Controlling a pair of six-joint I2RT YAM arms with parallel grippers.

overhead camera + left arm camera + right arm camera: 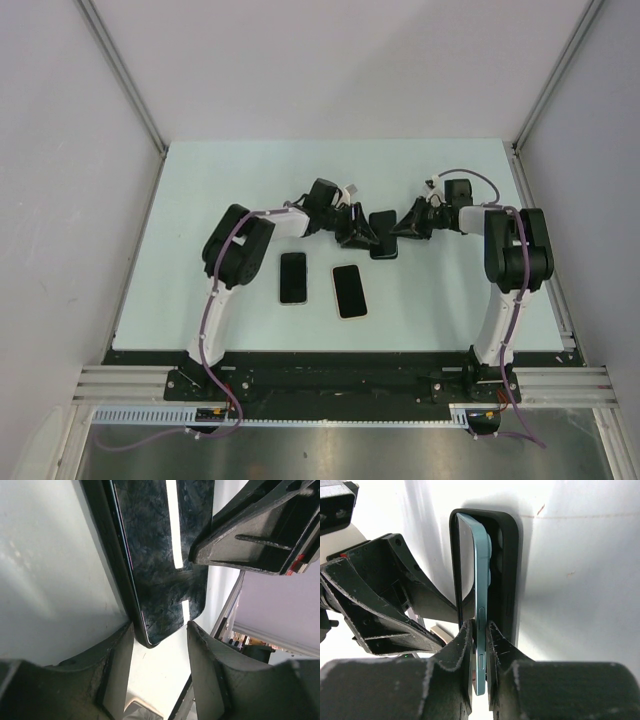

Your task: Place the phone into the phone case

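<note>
- 2 dark-screened rectangular spare phones (293,277) are seen lying flat, side by side, on pale-green tabletop (200,180), nearest the arm bases.
- Light-blue flat phone (481,570) is pinched by R gripper (479,626), jaws nearly closed on its thin sides.
- Phone is tilted, one long edge raised, inside black rectangular phone case (509,555), mid-table betw. both arms.
- L gripper (160,627) is held w/ jaws apart around phone corner, not closed on it.

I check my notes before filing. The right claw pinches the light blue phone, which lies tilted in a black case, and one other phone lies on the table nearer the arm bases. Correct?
Not one: the top view shows two, the left spare phone and the right spare phone. The rest holds: right claw, light blue phone, black case.
</note>
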